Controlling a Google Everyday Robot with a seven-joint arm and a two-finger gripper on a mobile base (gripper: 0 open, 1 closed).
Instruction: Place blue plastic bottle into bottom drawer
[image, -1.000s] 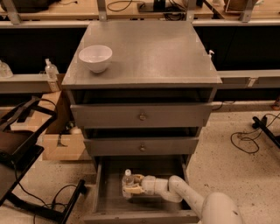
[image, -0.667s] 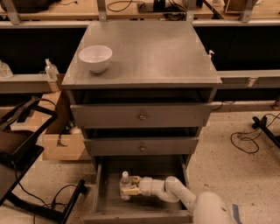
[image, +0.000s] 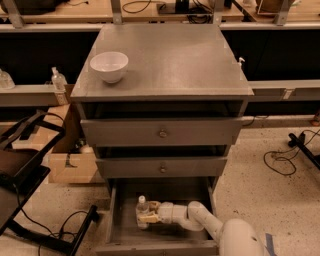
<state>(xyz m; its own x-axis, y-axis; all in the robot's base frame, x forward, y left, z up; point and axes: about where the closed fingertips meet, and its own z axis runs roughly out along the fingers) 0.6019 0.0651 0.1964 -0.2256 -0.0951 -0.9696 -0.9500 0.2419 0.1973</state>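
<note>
The bottom drawer (image: 125, 235) of the grey cabinet is pulled open at the bottom of the camera view. The blue plastic bottle (image: 142, 208), clear with a white cap, stands upright inside the drawer at its left middle. My gripper (image: 147, 216) reaches in from the right on the white arm (image: 200, 222) and is opening around the bottle's lower body. The bottle's base seems to rest on or sit just above the drawer floor.
A white bowl (image: 109, 65) sits on the cabinet top at the left. The two upper drawers with round knobs (image: 162, 133) stand partly open above the bottom one. A cardboard box (image: 70, 160), a black chair frame (image: 30, 175) and floor cables lie to the left.
The gripper and bottle have shifted slightly left and toward the front inside the bottom drawer. The arm has come further into view.
</note>
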